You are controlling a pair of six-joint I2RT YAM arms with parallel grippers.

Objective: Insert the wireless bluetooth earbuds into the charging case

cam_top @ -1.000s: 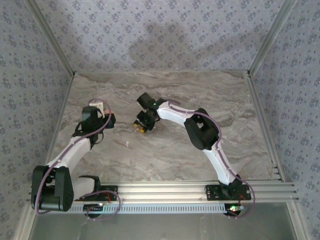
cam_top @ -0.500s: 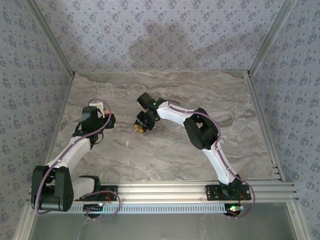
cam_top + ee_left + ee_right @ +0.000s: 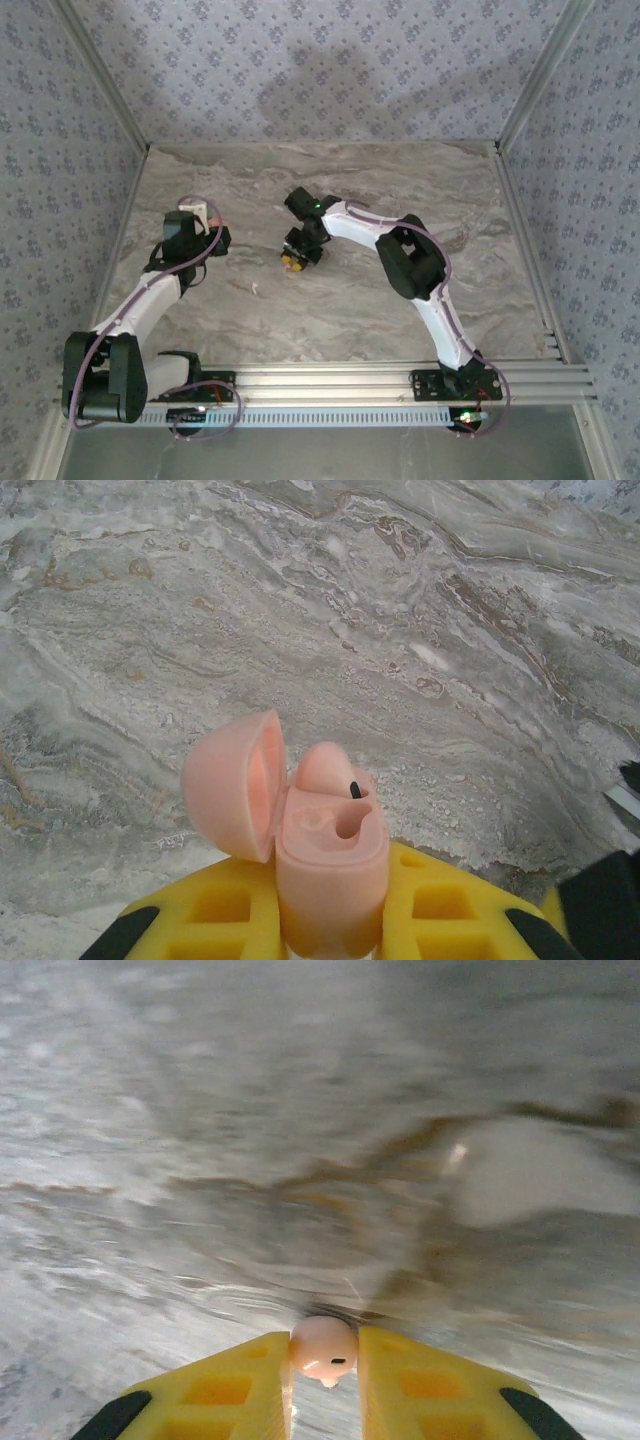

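over marble table (image 3: 330, 310), left end effector (image 3: 335, 905) clamps the open charging case (image 3: 330, 845), right end effector (image 3: 324, 1365) pinches an earbud (image 3: 322, 1346).

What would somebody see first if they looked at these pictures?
Probably the open pink charging case, clamped in the left gripper, with one earbud seated inside beside an empty socket. Next, the other earbud, a tiny pink ball pinched in the right gripper over the marble table.

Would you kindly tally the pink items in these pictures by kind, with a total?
earbud: 2 (one seated in the case, one pinched in the right end effector)
case: 1
total: 3
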